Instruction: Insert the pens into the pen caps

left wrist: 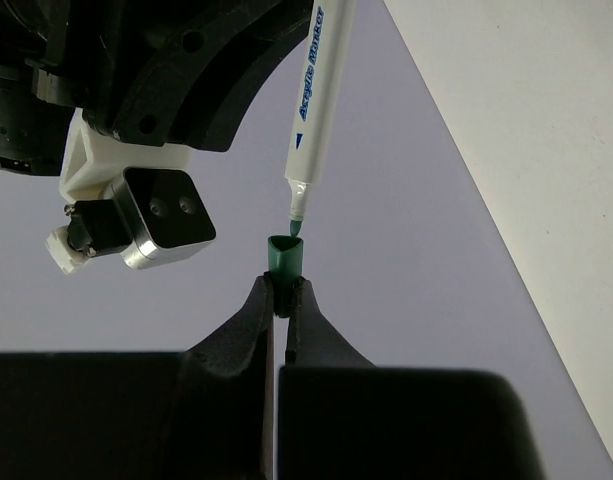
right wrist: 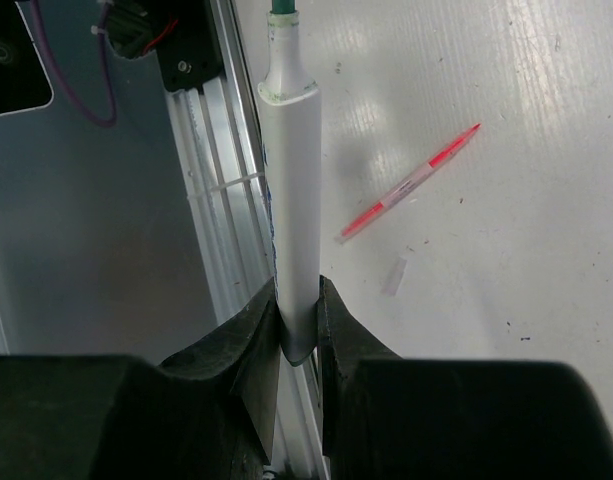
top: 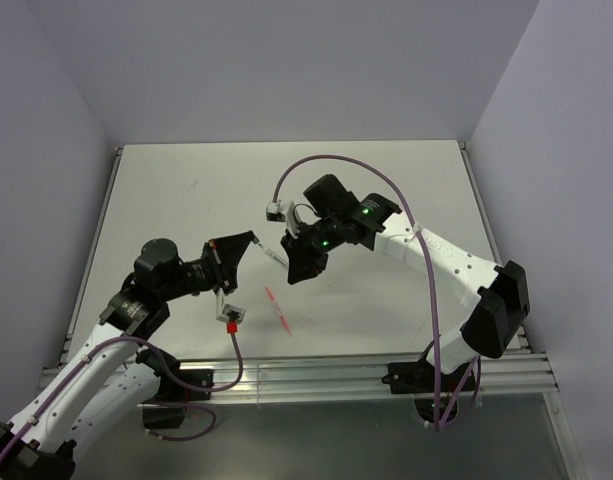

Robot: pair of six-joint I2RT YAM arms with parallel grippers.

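Grn-tip pen [left wrist: 312, 100] at cap [left wrist: 284, 262], red pen [right wrist: 411, 185] flat

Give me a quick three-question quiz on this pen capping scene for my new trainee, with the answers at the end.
1. True or false: the white pen in the right gripper is already pushed fully into the green cap.
2. Where is the red pen?
3. What does the left gripper hold? A) the red pen B) the green cap C) nothing

Key:
1. False. Its tip is only at the cap's mouth.
2. Lying on the table, free of both grippers.
3. B
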